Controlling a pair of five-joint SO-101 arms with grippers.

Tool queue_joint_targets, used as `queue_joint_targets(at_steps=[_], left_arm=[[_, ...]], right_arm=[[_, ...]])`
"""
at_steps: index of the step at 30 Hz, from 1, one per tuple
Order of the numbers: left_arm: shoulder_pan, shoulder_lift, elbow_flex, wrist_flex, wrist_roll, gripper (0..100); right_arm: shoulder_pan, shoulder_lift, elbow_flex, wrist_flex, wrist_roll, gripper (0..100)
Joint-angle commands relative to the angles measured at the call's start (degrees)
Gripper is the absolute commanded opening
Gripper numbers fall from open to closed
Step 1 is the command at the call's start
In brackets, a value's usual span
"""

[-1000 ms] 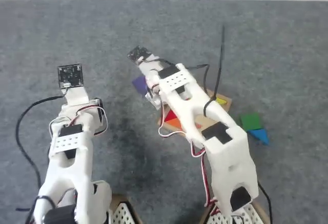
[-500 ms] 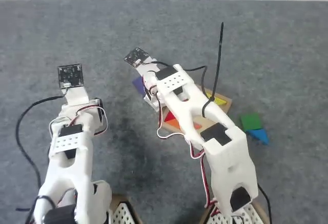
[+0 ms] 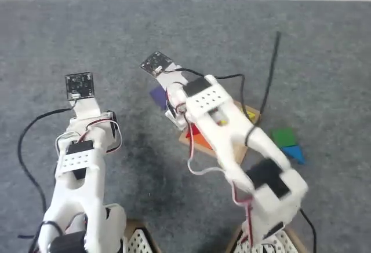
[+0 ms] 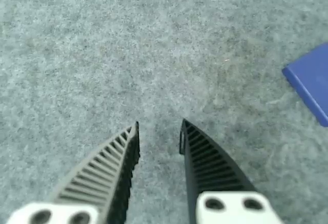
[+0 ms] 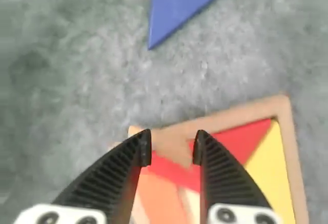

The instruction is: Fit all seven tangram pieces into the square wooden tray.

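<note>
While right pincer (image 5: 170, 147) holds a piece over tray (image 5: 241, 112) edge | left pincer (image 4: 159, 137) narrow over carpet (image 4: 102, 55)

two white arms are working side by side on one grey table (image 3: 324, 50): the left arm (image 3: 76, 169) and the right arm (image 3: 223, 117). each is carrying one gripper, making two: the left gripper (image 4: 159, 126) and the right gripper (image 5: 171, 142). one square wooden tray (image 5: 230, 115) is lying on the table. seven tangram pieces are showing. three are sitting in the tray: a red piece (image 5: 243, 138), an orange piece (image 3: 200, 142) and a yellow piece (image 5: 271, 170). three are lying outside it: a dark blue piece (image 5: 179, 1), a green piece (image 3: 283, 136) and a lighter blue triangle (image 3: 294, 152). one is between the right gripper's fingers.
</note>
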Motion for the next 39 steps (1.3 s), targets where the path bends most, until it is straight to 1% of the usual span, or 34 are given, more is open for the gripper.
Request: queue_joint_targets(at_steps=[1,5,7,9,12,16,19,22,26,29,33,39], left_arm=[[0.3,0.0,-0.7,-1.4,-0.9,12],[0.3,0.0,-0.7,-1.4,-0.9,12],[0.3,0.0,-0.7,-1.4,-0.9,12],[0.3,0.0,-0.7,-1.4,-0.9,12],[0.3,0.0,-0.7,-1.4,-0.9,12],[0.3,0.0,-0.7,-1.4,-0.9,12],[0.4,0.0,-0.7,-1.4,-0.9,12],[0.4,0.0,-0.7,-1.4,-0.9,12],[0.4,0.1,-0.6,-1.4,-0.9,12],[0.4,0.1,-0.6,-1.4,-0.9,12],[0.4,0.1,-0.6,-1.4,-0.9,12],[0.4,0.1,-0.6,-1.4,-0.9,12]], right_arm=[[-0.1,-12.7,4.1,0.6,-1.5,13.6],[4.0,-18.9,11.3,0.3,-3.2,12.8],[5.8,-20.4,14.9,-2.5,-3.4,12.2],[5.8,-21.8,17.3,-6.5,-3.4,14.7],[3.4,-23.4,17.5,-8.1,-3.5,19.1],[-2.2,-23.4,17.5,-13.4,-3.5,19.4],[-5.1,-19.0,16.5,-17.0,-3.5,19.4],[-5.7,-10.5,13.4,-17.2,-3.5,19.4],[-3.0,-1.5,8.9,-14.7,-3.5,19.4],[-0.3,0.0,9.0,-13.7,-3.5,19.4],[2.3,-3.9,14.0,-13.9,-3.5,17.1],[5.1,-16.8,25.3,-14.2,-3.4,15.9]])
